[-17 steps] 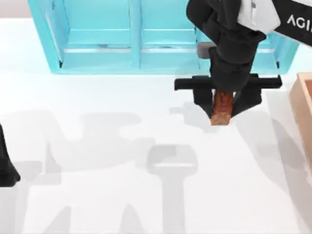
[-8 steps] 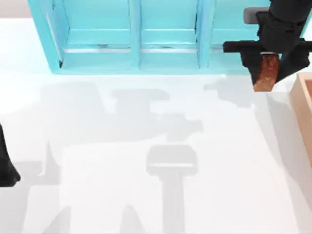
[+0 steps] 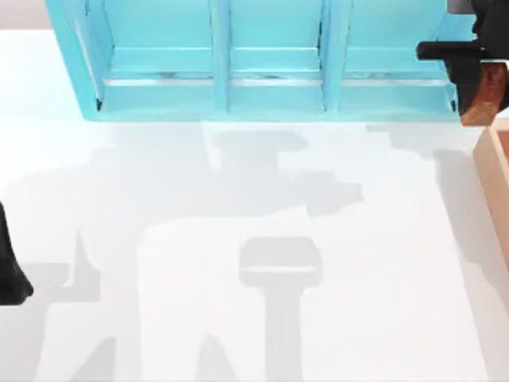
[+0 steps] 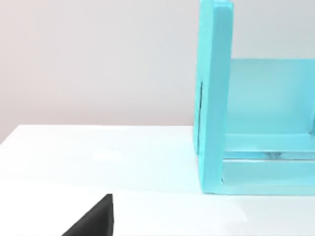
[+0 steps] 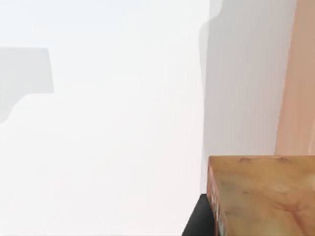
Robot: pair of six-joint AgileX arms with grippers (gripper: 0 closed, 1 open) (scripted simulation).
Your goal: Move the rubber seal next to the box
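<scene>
Seal (image 3: 485, 99) rides clamped between the right gripper (image 3: 482, 79) jaws at the bench's far right corner, near the box (image 3: 495, 171). Looks small, stiff, light; mid-side pinch suits. Left gripper (image 3: 9, 274) parked.

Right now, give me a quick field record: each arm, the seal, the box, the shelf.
right claw: at the top view's upper right edge, shut on the seal
seal: held off the table, just behind the box's far left corner
box: at the table's right edge
shelf: turquoise, along the table's back
left arm: parked at the left edge
task: seal not yet set down
</scene>
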